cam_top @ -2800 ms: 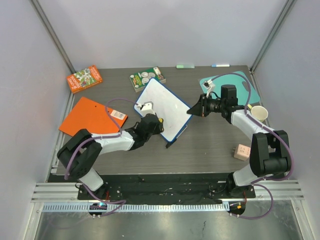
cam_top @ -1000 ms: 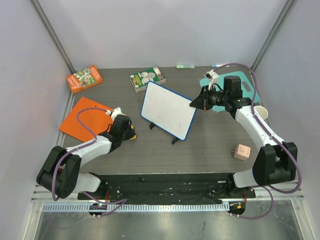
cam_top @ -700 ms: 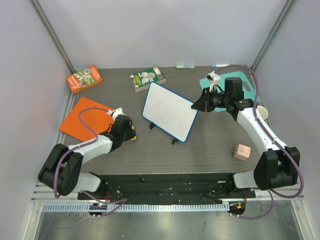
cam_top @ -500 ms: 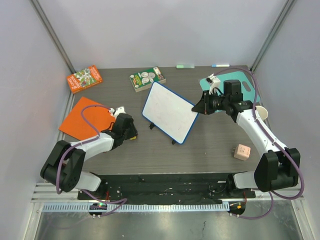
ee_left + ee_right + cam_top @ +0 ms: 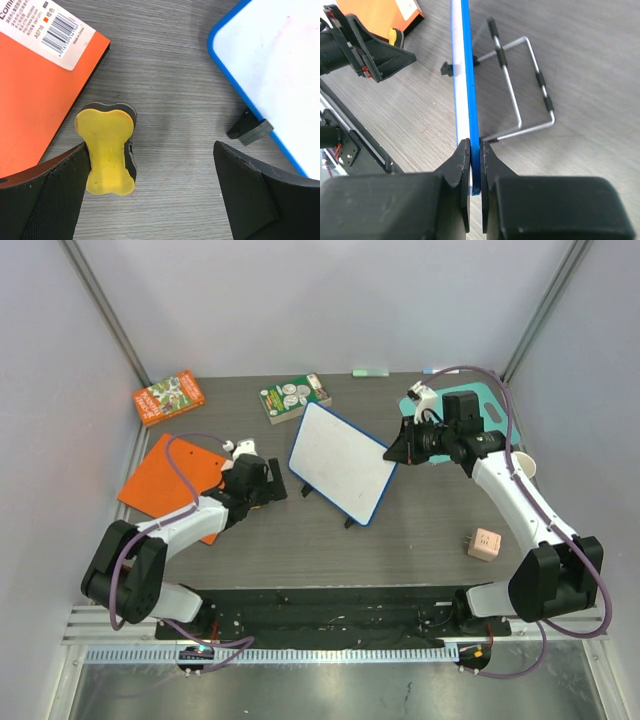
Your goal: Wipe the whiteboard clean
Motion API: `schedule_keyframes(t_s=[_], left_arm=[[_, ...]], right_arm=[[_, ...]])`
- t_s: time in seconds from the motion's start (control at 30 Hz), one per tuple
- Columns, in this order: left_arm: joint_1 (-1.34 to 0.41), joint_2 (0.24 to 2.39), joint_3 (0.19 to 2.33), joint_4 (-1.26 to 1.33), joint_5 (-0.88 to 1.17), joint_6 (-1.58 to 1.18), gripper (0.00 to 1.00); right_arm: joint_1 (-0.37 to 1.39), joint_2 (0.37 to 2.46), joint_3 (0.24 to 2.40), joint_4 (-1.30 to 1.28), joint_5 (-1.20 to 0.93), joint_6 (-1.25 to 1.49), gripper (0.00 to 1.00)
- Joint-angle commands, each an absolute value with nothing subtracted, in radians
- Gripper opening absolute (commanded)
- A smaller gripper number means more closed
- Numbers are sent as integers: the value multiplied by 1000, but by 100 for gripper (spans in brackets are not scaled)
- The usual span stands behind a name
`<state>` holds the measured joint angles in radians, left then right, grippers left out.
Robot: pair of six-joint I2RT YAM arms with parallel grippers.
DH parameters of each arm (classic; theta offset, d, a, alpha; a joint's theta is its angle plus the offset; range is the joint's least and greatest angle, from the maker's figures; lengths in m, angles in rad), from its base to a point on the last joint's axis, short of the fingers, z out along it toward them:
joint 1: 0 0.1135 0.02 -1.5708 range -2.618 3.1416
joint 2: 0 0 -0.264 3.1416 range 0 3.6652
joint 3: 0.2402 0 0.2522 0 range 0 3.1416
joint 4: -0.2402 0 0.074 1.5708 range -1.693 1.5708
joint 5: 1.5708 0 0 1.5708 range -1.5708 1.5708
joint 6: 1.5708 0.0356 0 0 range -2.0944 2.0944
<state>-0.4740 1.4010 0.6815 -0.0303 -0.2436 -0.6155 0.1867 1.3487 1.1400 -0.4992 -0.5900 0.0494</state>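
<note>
Whiteboard (image 5: 340, 462) stands tilted near the middle of the table (image 5: 420, 530), face plain white, wire stand (image 5: 520, 85) behind it. R gripper (image 5: 392, 452) is clamped on the board's blue frame at its right edge, one finger on each side. L gripper (image 5: 150, 170) sits low just left of the board w/ jaws spread wide, holding nothing. Yellow bone-shaped eraser (image 5: 107, 150) lies on the table btwn them, close to the left-side finger & beside the orange board (image 5: 25, 90). Teal cutting board (image 5: 495, 405) lies behind the R arm.
</note>
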Motion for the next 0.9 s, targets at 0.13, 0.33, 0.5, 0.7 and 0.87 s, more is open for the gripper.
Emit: schedule_keyframes(t_s=[0.13,0.33,0.5,0.7,0.87], left_arm=[[-479,1393,712,-77,-250,-554,100],[-479,1417,709,-71,-219,-546,100],[-479,1451,709,-60,-215,-554,100],[-479,1450,698,-38,-203,-566,100],[-479,1454,716,-44,-169,-574,100]], right_arm=[[178,1385,1322,-630,-384,-112,1],[178,1352,1263,-611,-348,-129,1],[190,1306,1192,-598,-330,-109,1],[202,1239,1076,-555,-304,-60,1],[227,1235,1028,-542,-296,-14,1]])
